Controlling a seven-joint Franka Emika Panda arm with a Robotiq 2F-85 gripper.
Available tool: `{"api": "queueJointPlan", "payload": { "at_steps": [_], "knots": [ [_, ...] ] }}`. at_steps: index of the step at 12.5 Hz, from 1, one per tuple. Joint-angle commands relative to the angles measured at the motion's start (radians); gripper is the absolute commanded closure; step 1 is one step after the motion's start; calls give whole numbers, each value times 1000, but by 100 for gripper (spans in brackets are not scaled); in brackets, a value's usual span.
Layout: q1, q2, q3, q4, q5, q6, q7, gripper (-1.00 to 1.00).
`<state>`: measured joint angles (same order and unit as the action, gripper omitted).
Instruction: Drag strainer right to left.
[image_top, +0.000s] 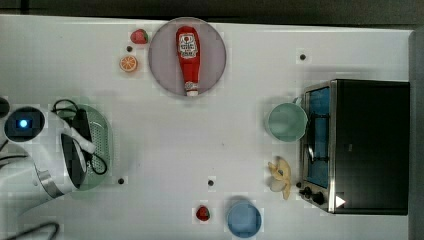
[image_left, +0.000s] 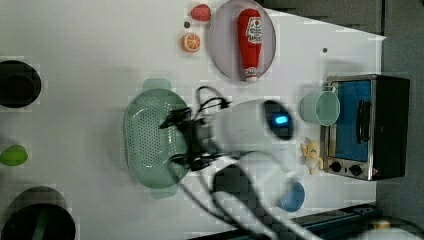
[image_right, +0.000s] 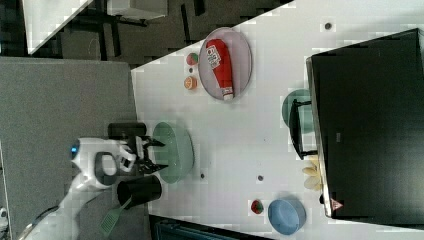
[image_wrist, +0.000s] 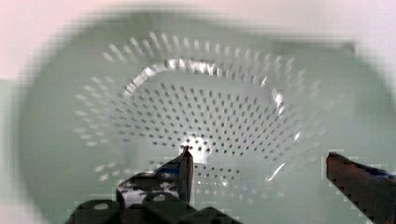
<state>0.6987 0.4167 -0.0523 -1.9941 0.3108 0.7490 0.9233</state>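
The strainer (image_top: 102, 145) is a pale mint-green oval basket with a perforated centre, lying at the top view's left side of the white table. My arm covers part of it there. In the left view the strainer (image_left: 147, 142) lies flat, and my gripper (image_left: 172, 141) hangs over its inner edge with both black fingers spread. The right view shows the gripper (image_right: 161, 155) open just above the strainer (image_right: 176, 150), holding nothing. In the wrist view the fingers stand wide apart over the perforated bowl of the strainer (image_wrist: 210, 107), with the gripper (image_wrist: 258, 154) open.
A grey plate (image_top: 160, 57) carries a red ketchup bottle (image_top: 188, 55); a strawberry (image_top: 139, 36) and an orange slice (image_top: 128, 63) lie beside it. A mint cup (image_top: 286, 122), banana (image_top: 281, 176) and toaster oven (image_top: 365, 145) stand at the top view's right. A blue bowl (image_top: 244, 219) sits near the front.
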Motion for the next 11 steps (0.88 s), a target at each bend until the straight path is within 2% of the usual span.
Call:
{"api": "queueJointPlan", "payload": {
  "at_steps": [1, 5, 7, 10, 11],
  "knots": [
    [-73, -249, -173, 36, -57, -121, -346, -100],
    [-86, -455, -408, 37, -301, -310, -713, -100],
    [-90, -542, -494, 38, -387, -434, -845, -100],
    [-94, -644, -559, 38, -408, -571, -872, -100],
    [-97, -673, -565, 39, -443, -589, -873, -100]
  ]
}}
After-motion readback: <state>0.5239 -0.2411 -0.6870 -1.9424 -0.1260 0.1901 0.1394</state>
